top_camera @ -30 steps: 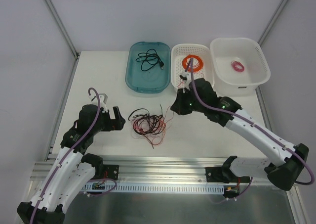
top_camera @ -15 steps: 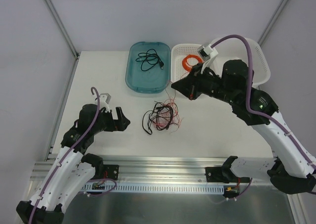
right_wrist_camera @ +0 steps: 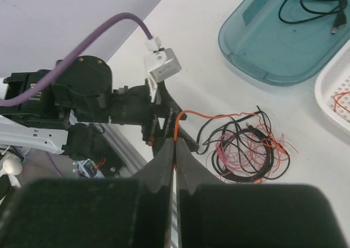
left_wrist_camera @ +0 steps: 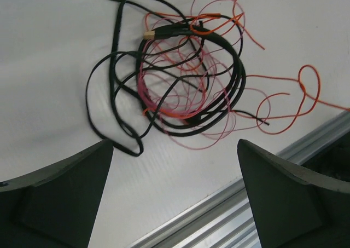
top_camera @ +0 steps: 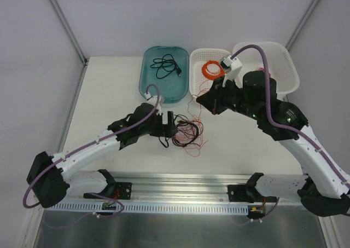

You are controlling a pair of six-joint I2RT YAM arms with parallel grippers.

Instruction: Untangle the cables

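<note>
Top external: left claw (top_camera: 168, 125) nearer cables (top_camera: 187, 132)

**Three containers along the back of the worktop**

A teal tray (top_camera: 175, 89) sits at the back of the white worktop (top_camera: 109, 89) and holds a loose black lead (top_camera: 165, 66), which ends in what looks like a small plug. Just beside the tray on the right is a white perforated basket (top_camera: 210, 50) with a neat orange ring coil (top_camera: 210, 69) inside. A white tub (top_camera: 289, 67) stands further right, its inside largely hidden. An aluminium rail (top_camera: 180, 181) runs along the near edge.
</note>
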